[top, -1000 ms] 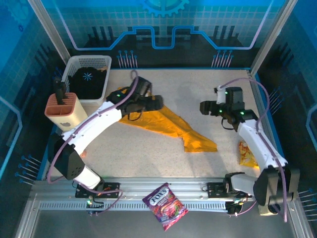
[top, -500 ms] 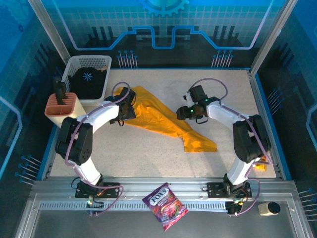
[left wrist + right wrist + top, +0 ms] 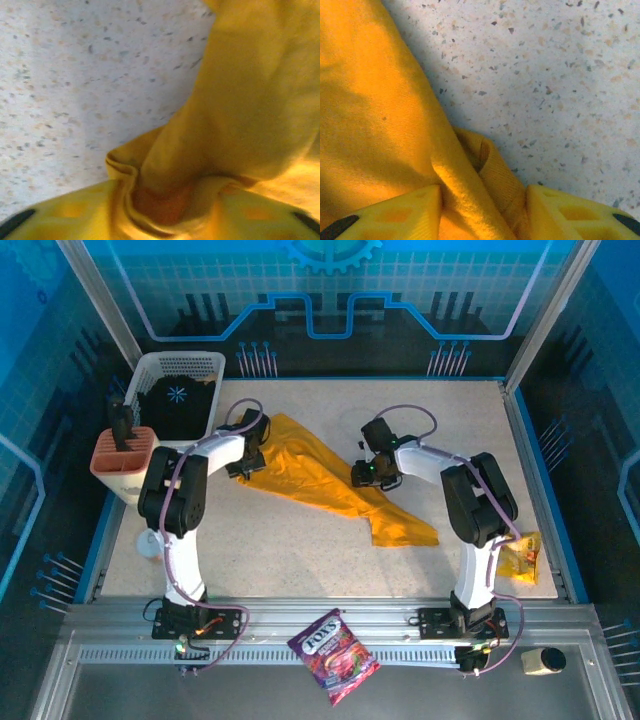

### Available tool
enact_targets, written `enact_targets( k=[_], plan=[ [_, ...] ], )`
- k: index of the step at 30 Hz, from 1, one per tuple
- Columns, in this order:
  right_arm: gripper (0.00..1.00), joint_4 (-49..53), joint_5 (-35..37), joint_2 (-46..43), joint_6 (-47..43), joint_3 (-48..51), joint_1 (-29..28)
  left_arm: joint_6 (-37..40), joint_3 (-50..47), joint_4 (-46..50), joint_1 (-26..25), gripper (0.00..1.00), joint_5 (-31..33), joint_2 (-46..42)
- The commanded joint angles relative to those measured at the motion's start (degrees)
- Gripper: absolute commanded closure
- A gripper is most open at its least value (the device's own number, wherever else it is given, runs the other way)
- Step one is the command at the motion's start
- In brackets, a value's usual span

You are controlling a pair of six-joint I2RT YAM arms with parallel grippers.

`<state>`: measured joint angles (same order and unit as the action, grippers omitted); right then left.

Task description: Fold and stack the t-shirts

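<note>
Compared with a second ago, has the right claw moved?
Yes. The right claw has swung left, toward the white basket side of the table, and now sits at the edge of the t-shirt.

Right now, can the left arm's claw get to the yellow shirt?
Probably yes. The left claw sits at the left edge of the t-shirt with nothing in between. Its wrist view shows cloth bunched up between its yellow fingers, so it looks to be on the shirt.
</note>
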<state>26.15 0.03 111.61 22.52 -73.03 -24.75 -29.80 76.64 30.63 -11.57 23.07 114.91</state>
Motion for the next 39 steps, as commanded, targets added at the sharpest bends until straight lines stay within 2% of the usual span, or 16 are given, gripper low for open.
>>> enact_targets(
  k=[1, 2, 3, 6, 7, 14, 18, 21, 27, 33, 34, 35, 36, 38, 39],
  plan=[
    [0.60, 1.9, 1.5, 2.2, 0.9, -1.8, -0.4, 0.3, 1.3, -0.1, 0.1, 0.84, -3.1, 1.4],
    [0.65, 1.8, 1.7, 2.4, 0.9, -2.0, -0.4, 0.2, 1.0, 0.0, 0.1, 0.95, -3.6, 1.1],
    [0.71, 2.0, 1.9, 2.6, 1.0, -2.2, -0.4, 0.1, 0.6, 0.0, 0.2, 1.00, -4.2, 0.6],
    [0.96, 2.6, 3.6, 2.4, 0.8, -2.8, 0.1, -0.4, -2.0, -0.1, -0.1, 1.00, -5.3, -2.7],
    [1.00, 2.9, 4.5, 2.0, 0.8, -2.9, 0.5, -0.6, -2.9, 0.0, -0.2, 1.00, -5.5, -4.2],
    [1.00, 4.0, 13.2, -6.8, 0.3, -1.0, 6.6, -0.2, -7.5, 6.6, -0.8, 1.00, -6.9, -19.4],
    [1.00, 2.8, 18.7, -13.7, 0.4, 2.7, 10.0, 0.2, -9.0, 10.4, -1.3, 1.00, -7.0, -26.9],
    [1.00, 1.4, 20.1, -18.9, 0.4, 6.5, 11.1, -0.4, -10.8, 12.4, -1.3, 1.00, -7.8, -30.6],
    [1.00, 2.9, 12.4, -26.3, 0.4, 14.0, 8.6, -3.6, -17.5, 12.9, -3.3, 1.00, -10.6, -33.6],
    [1.00, 6.4, 0.3, -33.6, 4.6, 23.6, 1.8, -6.3, -22.6, 14.8, -6.5, 1.00, -11.1, -36.0],
    [0.97, 7.4, -0.5, -34.4, 5.6, 25.3, 0.7, -6.5, -23.1, 15.5, -6.9, 1.00, -11.2, -36.2],
    [0.87, 8.3, -1.3, -35.0, 6.4, 26.7, -0.1, -6.7, -23.7, 16.1, -7.3, 1.00, -11.0, -36.4],
    [0.74, 8.9, -1.9, -35.4, 6.9, 27.7, -0.6, -6.9, -24.2, 16.5, -7.6, 1.00, -10.9, -36.6],
    [0.41, 9.7, -2.3, -36.4, 7.2, 29.2, -0.7, -7.5, -25.6, 16.5, -7.8, 1.00, -10.8, -36.9],
    [0.33, 9.8, -1.5, -37.0, 7.1, 29.3, -0.7, -7.6, -26.0, 16.2, -7.8, 1.00, -10.8, -37.0]
  ],
)
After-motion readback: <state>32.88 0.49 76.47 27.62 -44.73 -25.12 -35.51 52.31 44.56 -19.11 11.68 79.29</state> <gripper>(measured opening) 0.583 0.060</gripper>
